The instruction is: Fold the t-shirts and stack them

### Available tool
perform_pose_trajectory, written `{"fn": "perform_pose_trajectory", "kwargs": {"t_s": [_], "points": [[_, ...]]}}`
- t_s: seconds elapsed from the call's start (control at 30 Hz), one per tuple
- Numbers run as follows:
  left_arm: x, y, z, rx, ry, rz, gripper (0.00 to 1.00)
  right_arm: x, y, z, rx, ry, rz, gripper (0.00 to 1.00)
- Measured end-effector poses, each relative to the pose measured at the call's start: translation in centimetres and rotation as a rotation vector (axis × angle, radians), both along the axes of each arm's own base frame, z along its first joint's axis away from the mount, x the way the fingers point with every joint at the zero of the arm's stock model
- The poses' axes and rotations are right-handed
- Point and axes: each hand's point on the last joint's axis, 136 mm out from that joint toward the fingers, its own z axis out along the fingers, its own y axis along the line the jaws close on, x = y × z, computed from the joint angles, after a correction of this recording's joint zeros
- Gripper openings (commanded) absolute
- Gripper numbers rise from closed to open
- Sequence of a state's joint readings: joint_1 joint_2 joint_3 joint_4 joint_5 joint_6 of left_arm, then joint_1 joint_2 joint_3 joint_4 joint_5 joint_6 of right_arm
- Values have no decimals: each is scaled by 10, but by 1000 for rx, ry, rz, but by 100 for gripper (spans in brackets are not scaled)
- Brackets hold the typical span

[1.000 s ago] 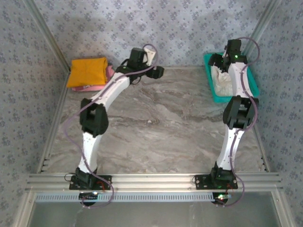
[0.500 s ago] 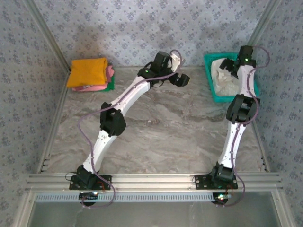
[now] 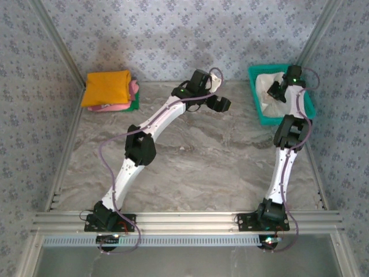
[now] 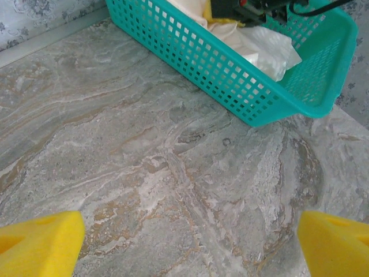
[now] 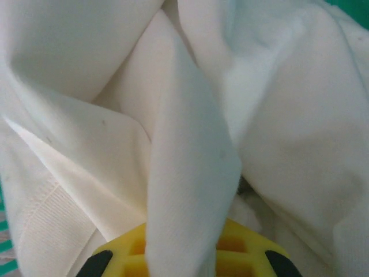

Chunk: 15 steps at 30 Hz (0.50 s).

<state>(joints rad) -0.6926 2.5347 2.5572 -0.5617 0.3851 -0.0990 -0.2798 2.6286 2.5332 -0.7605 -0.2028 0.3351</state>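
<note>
No text, label, brand, number or sign can be read on anything here (the repeating pattern on the far walls is a floral figure, not lettering).

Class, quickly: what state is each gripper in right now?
Left gripper: open, holding nothing.
Right gripper: shut on a fold of the white shirt.
</note>
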Motion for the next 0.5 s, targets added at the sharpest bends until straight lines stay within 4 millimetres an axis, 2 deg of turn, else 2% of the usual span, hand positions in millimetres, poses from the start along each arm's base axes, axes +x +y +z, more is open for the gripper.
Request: {"fn": "perform_pose_trajectory", "kwargs": {"t_s": [0.07,0.13,0.2,0.27,0.33,0.4,0.5], "points": [[-2,1,1,7,4,3,93,-1,1,11,-9,-9,1,0],[-3,4,5,13,9,11,93,-3,3,31,-23,-28,0,0],[-8,10,17,18,9,21,93,-6,6,67,-50,-74,-5,0],[-15,18,38,14,-6,30,94,-11,10,112,-87,-138,-11,0],[-26,29,73,-7,-37,38,94,-19,17,167,-124,-224,-15,0],[-42,45,116,-46,-88,45,94,-34,28,229,-167,-323,-12,0],[-73,78,174,-128,-177,62,97,-60,53,304,-217,-454,9,0]]}}
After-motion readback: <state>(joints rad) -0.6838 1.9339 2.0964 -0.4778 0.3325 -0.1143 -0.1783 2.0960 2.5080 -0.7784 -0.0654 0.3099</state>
